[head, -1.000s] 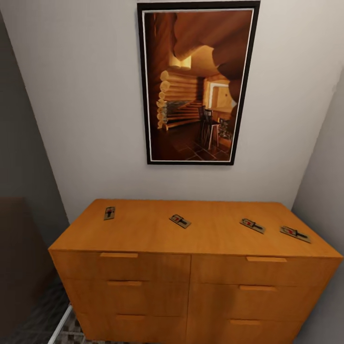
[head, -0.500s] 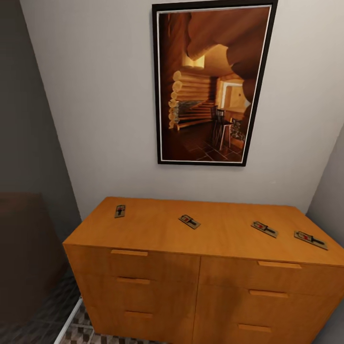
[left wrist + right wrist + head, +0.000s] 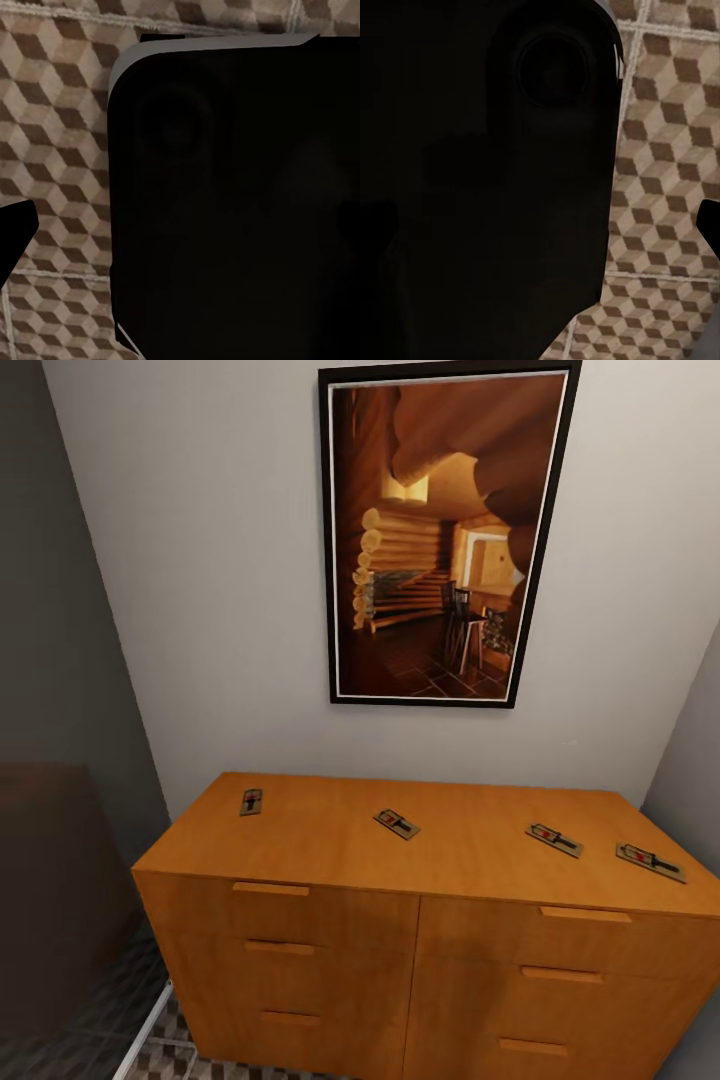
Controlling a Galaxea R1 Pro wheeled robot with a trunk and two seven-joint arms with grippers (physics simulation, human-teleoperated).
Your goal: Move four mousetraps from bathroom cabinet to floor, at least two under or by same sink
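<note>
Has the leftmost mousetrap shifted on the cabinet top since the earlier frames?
No. The leftmost mousetrap keeps its spot near the back-left corner of the cabinet top; the whole view shifted together, so the camera moved, not the trap.

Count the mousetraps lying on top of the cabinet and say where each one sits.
4, all on the cabinet top: one mousetrap near the left end, one about the middle, one right of centre, one near the right edge. None looks hidden.

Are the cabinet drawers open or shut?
Shut. Every front on the cabinet sits flush with its neighbours; none is pulled out. Four mousetraps lie on top.
</note>
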